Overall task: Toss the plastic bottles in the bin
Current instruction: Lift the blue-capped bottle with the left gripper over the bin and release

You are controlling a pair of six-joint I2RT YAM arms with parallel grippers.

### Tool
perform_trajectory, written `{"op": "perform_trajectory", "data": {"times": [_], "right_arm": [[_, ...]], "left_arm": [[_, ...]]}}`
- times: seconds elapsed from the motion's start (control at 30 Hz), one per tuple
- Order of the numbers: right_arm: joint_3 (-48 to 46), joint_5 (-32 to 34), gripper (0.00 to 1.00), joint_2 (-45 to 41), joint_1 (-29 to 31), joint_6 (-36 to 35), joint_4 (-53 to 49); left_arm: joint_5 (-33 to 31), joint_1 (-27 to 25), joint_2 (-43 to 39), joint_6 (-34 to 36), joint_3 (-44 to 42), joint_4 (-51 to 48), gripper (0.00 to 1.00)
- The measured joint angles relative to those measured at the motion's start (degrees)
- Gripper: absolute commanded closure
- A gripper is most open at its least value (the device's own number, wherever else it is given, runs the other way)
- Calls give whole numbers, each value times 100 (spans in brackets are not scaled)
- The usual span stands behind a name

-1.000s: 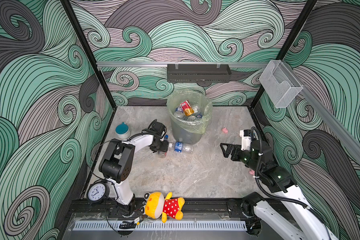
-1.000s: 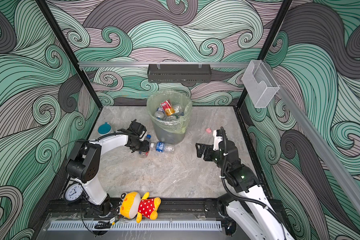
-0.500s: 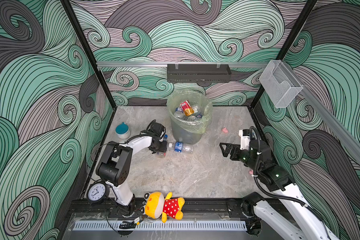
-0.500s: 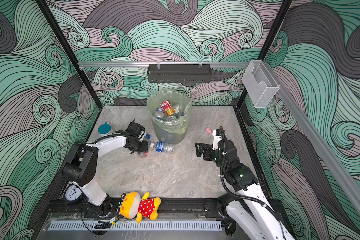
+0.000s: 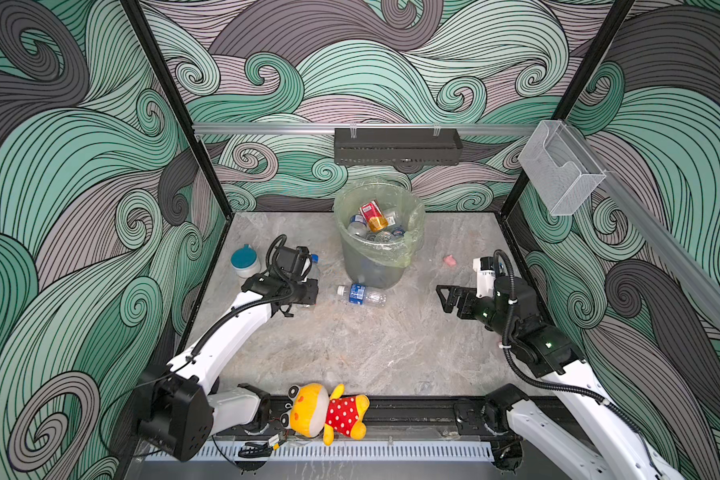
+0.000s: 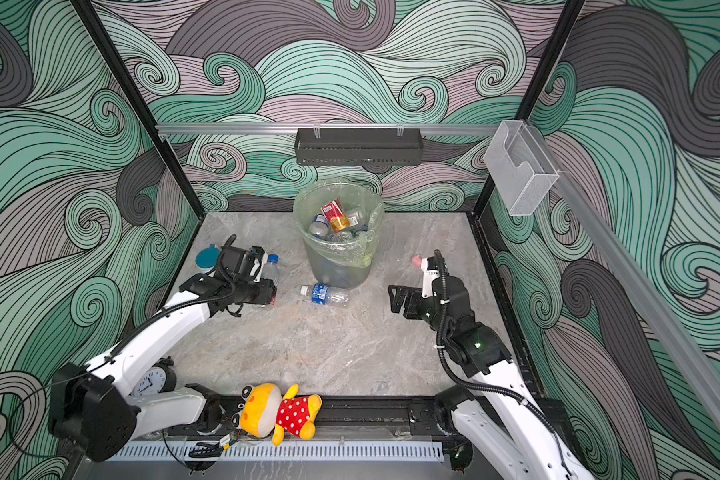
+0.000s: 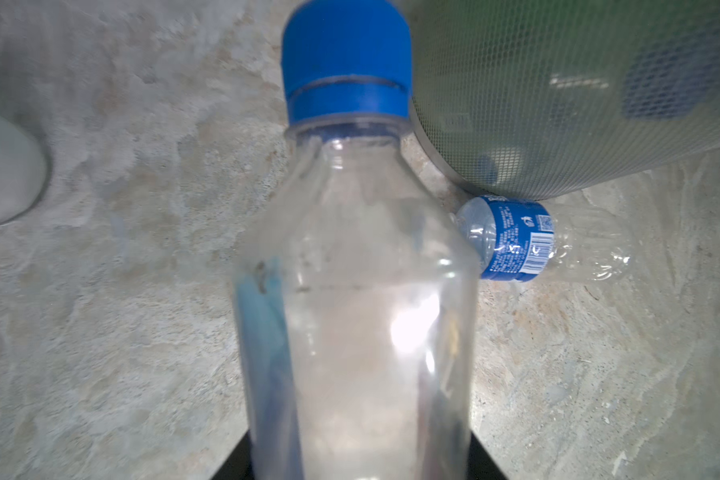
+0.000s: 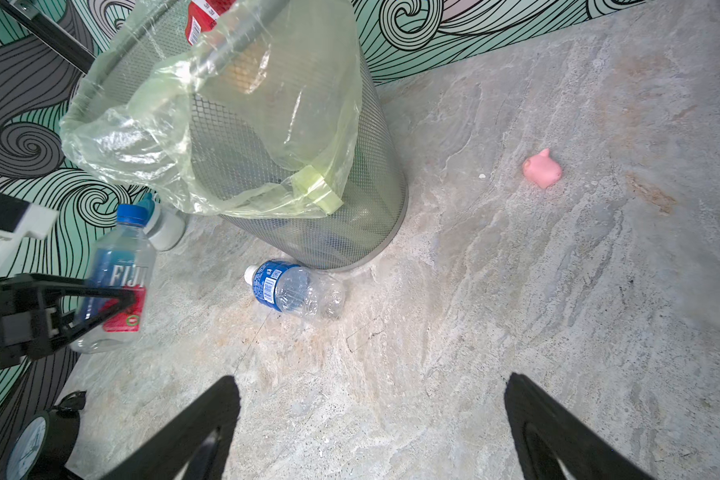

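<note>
Fiji bottle [image 8: 117, 266], upright near the bin [image 5: 375, 272], is clamped at its body by your left jaws; right jaws stand wide open, empty. It looks light, thin and slippery: squeeze gently.

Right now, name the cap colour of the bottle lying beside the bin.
White cap; right wrist view shows it best.

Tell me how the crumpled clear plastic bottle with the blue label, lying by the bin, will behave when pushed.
The crumpled clear plastic bottle with the blue label looks empty, so it is probably very light. It lies on its side, so a push would likely roll it, unevenly given the dents. Its creased walls will probably buckle if squeezed.
</note>
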Motion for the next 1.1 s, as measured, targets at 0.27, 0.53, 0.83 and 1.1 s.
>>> {"op": "perform_trajectory", "data": {"times": [0.27,0.53,0.83,1.1], "right_arm": [[0,-160,0,208,0,2,229],[0,-308,0,260,0,15,317],[0,-396,0,323,0,13,326],[33,-426,0,431,0,13,310]], "left_arm": [[-420,0,-1775,87,-479,-225,46],[39,0,-2868,323,-535,-498,46],[1163,0,-2389,177,892,-376,50],[2404,-155,955,-157,4242,546,14]]}}
